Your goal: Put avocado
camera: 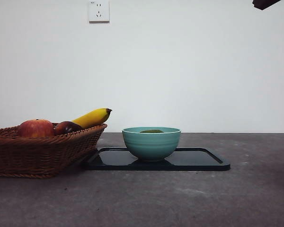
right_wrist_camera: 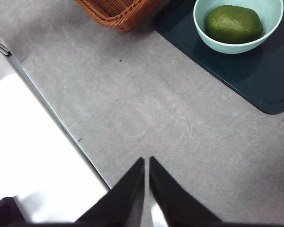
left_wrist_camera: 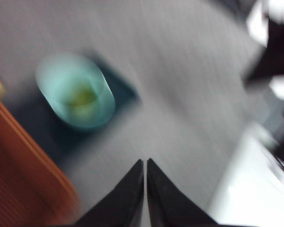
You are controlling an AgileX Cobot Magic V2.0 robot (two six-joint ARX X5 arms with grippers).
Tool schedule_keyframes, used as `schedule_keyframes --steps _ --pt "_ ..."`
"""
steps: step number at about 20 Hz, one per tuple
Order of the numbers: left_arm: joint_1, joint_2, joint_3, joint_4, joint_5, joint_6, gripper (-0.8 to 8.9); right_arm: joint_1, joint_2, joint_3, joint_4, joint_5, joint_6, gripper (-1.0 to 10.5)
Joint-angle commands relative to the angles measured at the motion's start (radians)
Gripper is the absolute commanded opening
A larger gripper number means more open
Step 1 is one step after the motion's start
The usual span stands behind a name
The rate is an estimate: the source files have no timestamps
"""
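Note:
The dark green avocado lies inside the teal bowl, which stands on the dark tray. From the front only its top shows above the rim. The blurred left wrist view shows the bowl with the green avocado in it. My left gripper is shut and empty, high above the table. My right gripper is also shut and empty, over bare table well away from the bowl. One arm's black tip shows at the top right corner.
A wicker basket at the left holds a red apple, a dark red-brown fruit and a banana. The basket's corner is near the tray. The table's edge runs close to my right gripper.

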Motion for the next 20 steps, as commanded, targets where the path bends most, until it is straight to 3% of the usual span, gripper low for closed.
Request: schedule_keyframes --steps 1,4,10,20 --pt "0.085 -0.059 -0.027 0.25 -0.023 0.042 0.09 0.01 0.004 0.008 0.008 -0.003 -0.004 0.1" --pt "0.205 -0.176 -0.127 0.508 -0.151 0.036 0.09 0.01 0.003 0.008 0.008 -0.003 -0.004 0.1" --pt "0.323 -0.399 -0.407 0.642 -0.458 0.036 0.09 0.01 0.003 0.008 0.009 -0.003 -0.004 0.1" --pt "0.387 -0.688 -0.85 0.712 -0.51 -0.001 0.09 0.01 0.003 0.008 0.015 -0.003 -0.004 0.1"
